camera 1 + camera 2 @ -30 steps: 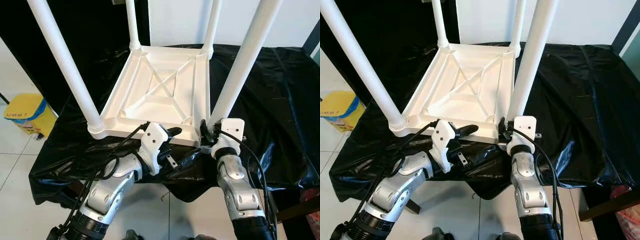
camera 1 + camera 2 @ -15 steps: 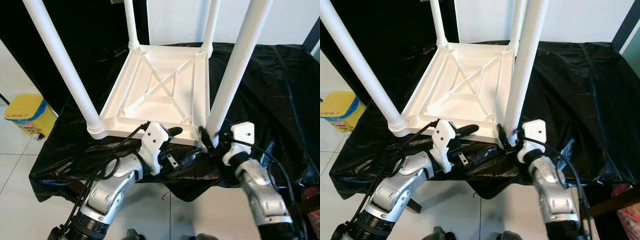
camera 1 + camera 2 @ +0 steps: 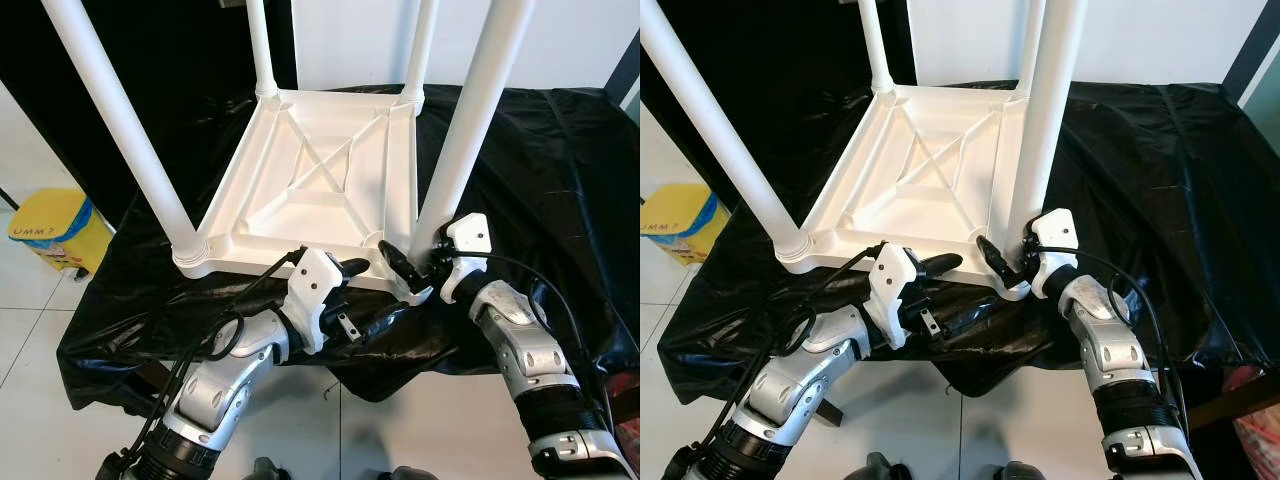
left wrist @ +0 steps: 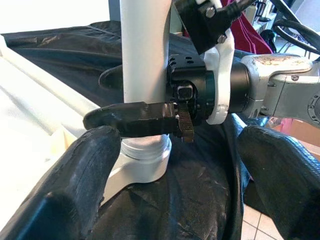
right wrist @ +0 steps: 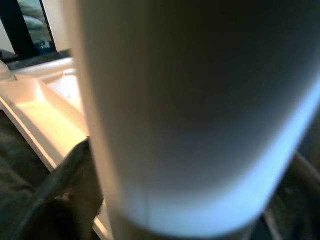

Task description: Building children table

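At frame centre, the upturned white table (image 3: pixel 320 190) is seen on the black-draped bench (image 3: pixel 540 170). Its near-right leg (image 3: pixel 470 120) is clasped at the base by the right claw (image 3: pixel 412 268); the left claw (image 3: pixel 345 295) is held open lower centre.

black plastic sheet (image 3: pixel 560 150), yellow bin (image 3: pixel 48 228), perhaps tiled floor (image 3: pixel 30 400)
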Robot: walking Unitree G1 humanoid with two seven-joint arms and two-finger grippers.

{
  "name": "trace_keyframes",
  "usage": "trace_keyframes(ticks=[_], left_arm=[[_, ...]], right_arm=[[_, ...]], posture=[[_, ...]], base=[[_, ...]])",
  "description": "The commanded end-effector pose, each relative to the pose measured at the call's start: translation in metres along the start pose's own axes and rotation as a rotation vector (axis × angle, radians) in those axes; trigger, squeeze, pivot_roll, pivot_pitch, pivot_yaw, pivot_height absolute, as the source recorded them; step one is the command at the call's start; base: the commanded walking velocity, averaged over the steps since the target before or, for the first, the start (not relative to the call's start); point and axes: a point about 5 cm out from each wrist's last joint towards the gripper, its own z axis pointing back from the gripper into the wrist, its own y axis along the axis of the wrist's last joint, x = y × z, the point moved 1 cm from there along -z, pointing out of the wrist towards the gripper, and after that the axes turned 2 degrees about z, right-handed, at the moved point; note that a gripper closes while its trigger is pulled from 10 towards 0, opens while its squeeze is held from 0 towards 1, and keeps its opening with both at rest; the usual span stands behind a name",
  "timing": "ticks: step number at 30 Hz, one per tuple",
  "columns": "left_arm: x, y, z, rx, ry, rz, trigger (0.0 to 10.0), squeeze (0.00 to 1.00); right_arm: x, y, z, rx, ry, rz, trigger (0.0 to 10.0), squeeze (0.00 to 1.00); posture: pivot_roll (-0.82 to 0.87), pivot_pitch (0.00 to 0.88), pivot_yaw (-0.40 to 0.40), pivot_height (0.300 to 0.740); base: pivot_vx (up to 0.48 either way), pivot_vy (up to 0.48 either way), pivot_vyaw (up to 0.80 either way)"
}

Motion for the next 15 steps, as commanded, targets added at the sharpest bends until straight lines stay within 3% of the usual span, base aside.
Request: trace_keyframes(ticks=[1, 11, 12, 15], left_arm=[[0.003, -0.003, 0.001, -0.026, -0.044, 0.0, 10.0, 0.0], [0.0, 0.0, 0.007, -0.027, -0.014, -0.013, 10.0, 0.0], [0.002, -0.001, 0.006, -0.027, -0.012, -0.012, 10.0, 0.0], [0.004, -0.001, 0.006, -0.025, -0.009, -0.008, 10.0, 0.0]], right_arm=[[-0.001, -0.003, 0.0, -0.017, 0.027, 0.012, 0.2, 0.0], [0.004, -0.015, 0.005, -0.035, 0.044, 0.003, 0.0, 0.0], [0.003, -0.016, 0.006, -0.036, 0.028, -0.003, 10.0, 0.0], [0.002, -0.017, 0.008, -0.037, -0.005, -0.014, 10.0, 0.0]], posture=[[-0.11, 0.076, 0.025, 0.74], [-0.07, 0.087, 0.012, 0.74], [-0.07, 0.087, 0.007, 0.74], [-0.07, 0.091, 0.005, 0.74]], base=[[0.0, 0.0, 0.0], [0.0, 0.0, 0.0], [0.0, 0.0, 0.0], [0.0, 0.0, 0.0]])
